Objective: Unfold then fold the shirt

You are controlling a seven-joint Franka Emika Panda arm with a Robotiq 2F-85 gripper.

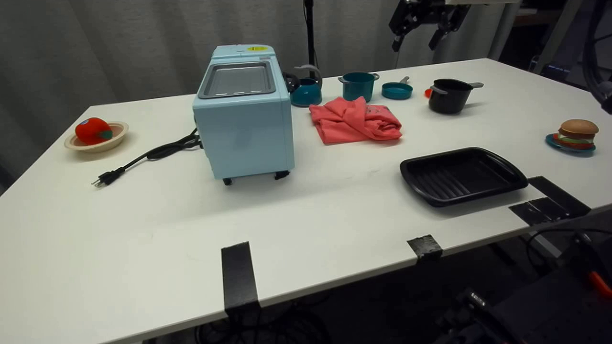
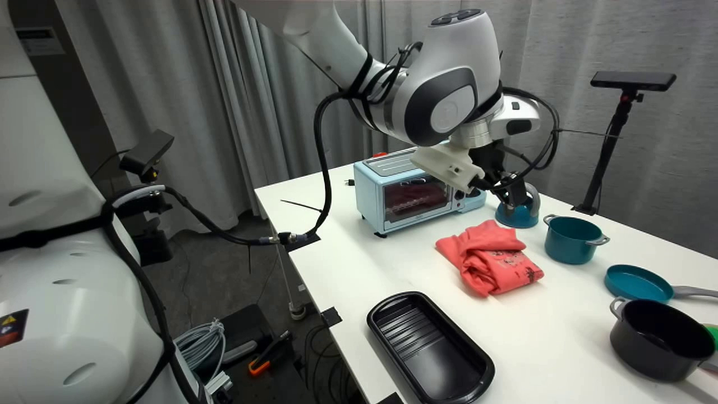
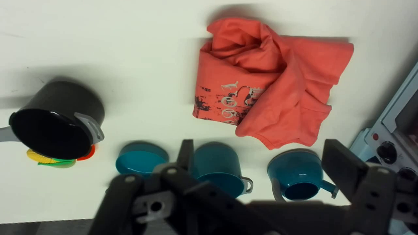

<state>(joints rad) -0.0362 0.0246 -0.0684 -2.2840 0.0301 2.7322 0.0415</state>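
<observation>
Hanging high over the surface (image 3: 147, 81), the jaws stand wide apart with nothing between them. Below, and well clear of them, lies the shirt (image 3: 273, 83), a loose, rumpled bundle with a flap (image 3: 281, 111) slanting across its print (image 3: 229, 101). Unfolding looks to be the step in hand, and that flap's slanted edge seems the best place to start: straddle it with the jaws, pinch only the top layer, and check that the cloth beneath stays down. Lift a little, then draw the flap slowly off the print; a quick pull would likely drag the whole bundle along. Get every corner spread flat before starting any fold. Come down with care near the teal pot (image 3: 217, 158) and the kettle (image 3: 295, 168), which stand close to the shirt's edge and could be knocked. Farther out, the toaster oven (image 2: 414, 196) bounds the pull on its side; the black tray (image 2: 431, 348) lies across the shirt from the kettle.
</observation>
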